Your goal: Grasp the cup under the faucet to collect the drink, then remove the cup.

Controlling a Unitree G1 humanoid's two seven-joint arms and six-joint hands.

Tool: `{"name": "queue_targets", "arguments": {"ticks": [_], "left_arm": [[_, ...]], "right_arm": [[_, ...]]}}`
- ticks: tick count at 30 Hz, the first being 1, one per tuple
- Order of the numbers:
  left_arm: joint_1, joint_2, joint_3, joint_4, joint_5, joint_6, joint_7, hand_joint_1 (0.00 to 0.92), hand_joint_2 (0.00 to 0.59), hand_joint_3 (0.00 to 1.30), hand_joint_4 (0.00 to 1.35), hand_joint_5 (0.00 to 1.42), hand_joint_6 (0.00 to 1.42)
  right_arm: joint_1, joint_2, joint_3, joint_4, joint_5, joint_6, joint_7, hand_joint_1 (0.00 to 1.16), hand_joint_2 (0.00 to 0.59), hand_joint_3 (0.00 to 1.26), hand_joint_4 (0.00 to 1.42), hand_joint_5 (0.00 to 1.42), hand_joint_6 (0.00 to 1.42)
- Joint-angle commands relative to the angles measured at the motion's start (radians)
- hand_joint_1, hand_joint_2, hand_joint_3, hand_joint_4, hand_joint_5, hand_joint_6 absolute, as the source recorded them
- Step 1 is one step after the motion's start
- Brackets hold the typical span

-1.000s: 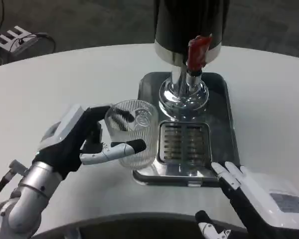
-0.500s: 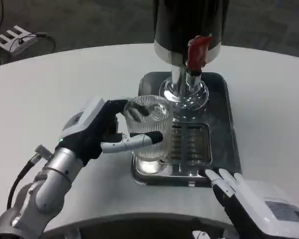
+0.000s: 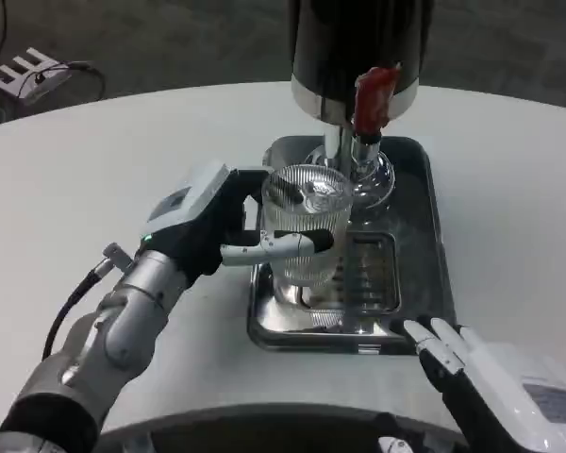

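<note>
The left hand [image 3: 212, 231] holds a clear ribbed cup [image 3: 307, 226] from its left side, with the fingers [image 3: 283, 243] wrapped around the front of the glass. The cup is upright and is held over the left part of the metal tray [image 3: 434, 274], close to the drip grate [image 3: 368, 269]. It is near the faucet [image 3: 373, 99] with the red handle, a little to the left of it and lower. The faucet belongs to a black dispenser [image 3: 358, 42] that stands on a shiny round foot at the back of the tray. The right hand [image 3: 476, 377] is held well above the near edge of the white table [image 3: 94, 170], just beside the front corner of the tray, fingers stretched forward and holding nothing.
</note>
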Motion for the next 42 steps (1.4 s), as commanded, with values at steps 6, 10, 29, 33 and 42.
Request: {"name": "queue_targets", "arguments": {"ticks": [6, 10, 29, 33, 42], "left_arm": [[-0.097, -0.057, -0.056, 0.074, 0.036, 0.006, 0.055, 0.432, 0.091, 1.09, 1.16, 1.3, 1.33], [-0.114, -0.072, -0.08, 0.095, 0.042, 0.012, 0.06, 0.43, 0.09, 1.09, 1.16, 1.3, 1.33], [-0.132, -0.058, -0.118, 0.133, 0.056, 0.023, -0.003, 0.188, 0.049, 0.6, 0.55, 0.79, 0.89], [-0.13, -0.051, -0.116, 0.136, 0.055, 0.022, 0.0, 0.175, 0.043, 0.54, 0.51, 0.75, 0.84], [-0.137, -0.04, -0.111, 0.137, 0.052, 0.02, -0.001, 0.13, 0.034, 0.27, 0.25, 0.47, 0.46]], "right_arm": [[0.02, 0.007, -0.037, -0.017, 0.034, -0.002, 0.004, 0.4, 0.472, 0.07, 0.0, 0.0, 0.06], [0.02, 0.009, -0.05, -0.014, 0.041, 0.001, 0.005, 0.4, 0.471, 0.07, 0.0, 0.0, 0.06], [-0.016, 0.016, -0.069, 0.017, 0.043, 0.007, 0.02, 0.4, 0.47, 0.08, 0.0, 0.0, 0.06], [-0.032, 0.016, -0.069, 0.029, 0.042, 0.011, 0.023, 0.4, 0.47, 0.08, 0.0, 0.0, 0.06], [-0.048, 0.015, -0.073, 0.038, 0.048, 0.023, 0.029, 0.4, 0.472, 0.09, 0.0, 0.0, 0.06]]}}
